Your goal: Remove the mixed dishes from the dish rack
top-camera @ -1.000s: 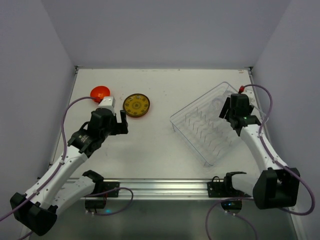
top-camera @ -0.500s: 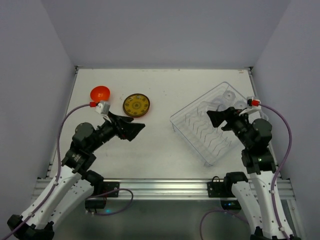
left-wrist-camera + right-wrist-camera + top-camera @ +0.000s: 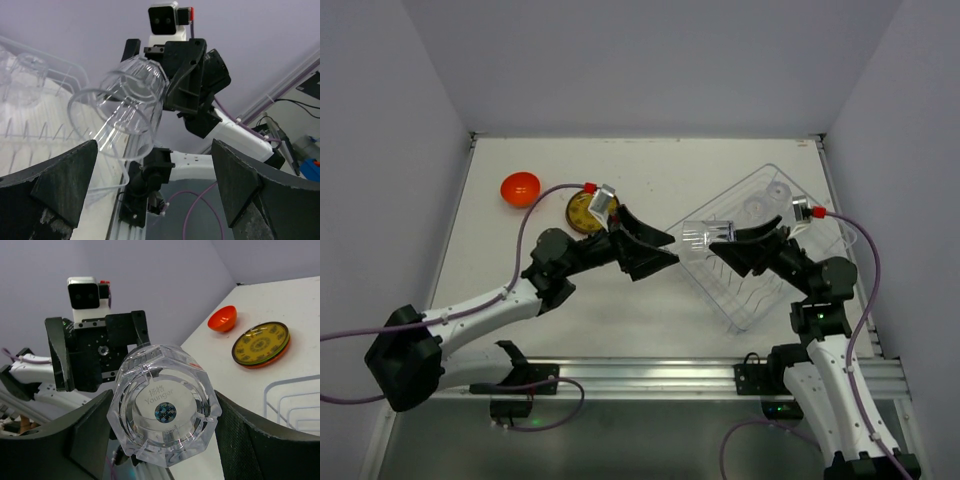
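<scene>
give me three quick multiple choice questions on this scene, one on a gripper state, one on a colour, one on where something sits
1. The right gripper is:
A. shut on a clear cup
B. open and empty
C. out of view

2. The plate on the table is mainly:
A. yellow
B. blue
C. white

3. The orange-red bowl sits:
A. on the plate
B. in the right gripper
C. on the table, left of the plate

Answers:
1 A, the cup lies sideways, clamped between its fingers.
2 A, the right wrist view shows a yellow patterned face.
3 C, the top view shows it on bare table, apart from the plate.
</scene>
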You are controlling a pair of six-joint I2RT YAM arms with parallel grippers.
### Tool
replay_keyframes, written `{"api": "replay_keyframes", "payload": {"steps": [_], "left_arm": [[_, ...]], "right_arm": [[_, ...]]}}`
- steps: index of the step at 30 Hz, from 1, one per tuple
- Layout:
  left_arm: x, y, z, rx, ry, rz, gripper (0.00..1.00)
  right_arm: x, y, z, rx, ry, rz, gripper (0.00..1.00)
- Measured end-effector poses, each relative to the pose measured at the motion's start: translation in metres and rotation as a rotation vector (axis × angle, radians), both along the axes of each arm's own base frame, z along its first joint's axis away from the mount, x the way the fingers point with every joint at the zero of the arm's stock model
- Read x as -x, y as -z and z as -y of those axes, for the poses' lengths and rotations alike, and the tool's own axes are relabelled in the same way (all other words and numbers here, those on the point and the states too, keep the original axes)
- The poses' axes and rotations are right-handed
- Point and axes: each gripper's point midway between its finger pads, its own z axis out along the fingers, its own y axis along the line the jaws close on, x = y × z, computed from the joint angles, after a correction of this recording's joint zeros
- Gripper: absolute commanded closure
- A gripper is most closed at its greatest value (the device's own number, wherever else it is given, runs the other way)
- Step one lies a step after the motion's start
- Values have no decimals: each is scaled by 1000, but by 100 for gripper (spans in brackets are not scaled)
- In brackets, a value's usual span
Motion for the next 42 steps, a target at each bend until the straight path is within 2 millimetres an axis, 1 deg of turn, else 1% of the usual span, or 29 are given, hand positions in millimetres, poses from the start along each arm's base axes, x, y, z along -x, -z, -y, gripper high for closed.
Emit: {"api": "replay_keyframes", "payload": {"steps": [3, 6, 8, 9, 10, 11, 13, 14, 15, 16, 17, 19, 20, 22, 24, 26, 27, 28, 30, 31, 33, 35, 36, 37, 38, 39, 40, 42], "left_arm": [[3, -11, 21, 33, 37, 11, 0], [8, -16, 38, 51, 75, 16, 0], [11, -18, 45, 59, 94, 18, 11], [13, -19, 48, 63, 99, 18, 20], [14, -19, 49, 66, 102, 16, 54], [15, -20, 49, 71, 102, 13, 70], [13, -19, 50, 70, 86, 9, 96], [11, -18, 50, 70, 82, 1, 100], [12, -20, 50, 77, 85, 3, 100], [13, -21, 50, 79, 86, 6, 100], [13, -20, 50, 77, 84, 5, 100], [8, -14, 52, 52, 58, 2, 100], [2, -9, 52, 29, 28, -7, 100], [-16, 8, 53, -62, -68, -45, 100], [-44, 26, 45, -183, -237, -107, 100], [-76, 46, 26, -334, -434, -188, 100], [-92, 58, 8, -421, -548, -223, 100], [-100, 66, -5, -484, -618, -245, 100], [-118, 83, -42, -637, -783, -299, 100], [-123, 88, -58, -694, -841, -320, 100], [-133, 98, -96, -810, -949, -368, 100], [-144, 109, -139, -890, -1039, -430, 100], [-150, 116, -166, -931, -1089, -470, 100], [-153, 121, -185, -963, -1121, -499, 100], [-155, 128, -209, -1004, -1161, -536, 100], [-156, 134, -230, -1044, -1193, -568, 97], [-156, 140, -247, -1082, -1216, -594, 96], [-154, 152, -267, -1158, -1218, -633, 96]], "right_arm": [[5, -6, -3, -6, -36, 28, 78], [7, -7, -5, -7, -62, 36, 77], [8, -6, -7, -3, -76, 38, 76], [8, -5, -7, -2, -81, 40, 76], [8, -5, -7, 0, -85, 40, 76], [9, -4, -8, 2, -92, 43, 74], [14, -6, -10, 2, -113, 66, 70], [15, -8, -10, 2, -115, 85, 58], [18, -7, -10, 7, -124, 101, 45], [19, -6, -11, 10, -132, 110, 17], [19, -6, -11, 10, -131, 114, 1], [15, 1, -10, 30, -115, 103, 1], [8, 6, -8, 43, -83, 82, 1], [-17, 15, 3, 73, 49, -3, 1], [-43, 24, 22, 116, 222, -81, 1], [-65, 40, 47, 166, 404, -153, 1], [-72, 54, 61, 198, 493, -195, 1], [-75, 63, 69, 220, 542, -223, 1], [-78, 81, 83, 267, 619, -274, 1], [-78, 89, 89, 291, 646, -297, 1], [-78, 97, 96, 325, 679, -318, 1], [-77, 101, 100, 345, 699, -324, 1], [-77, 102, 103, 354, 711, -324, 1], [-76, 102, 104, 361, 714, -324, 1], [-76, 102, 104, 364, 717, -320, 1], [-76, 102, 105, 368, 719, -316, 1], [-76, 101, 105, 371, 719, -310, 1], [-75, 100, 105, 377, 716, -299, 1]]}}
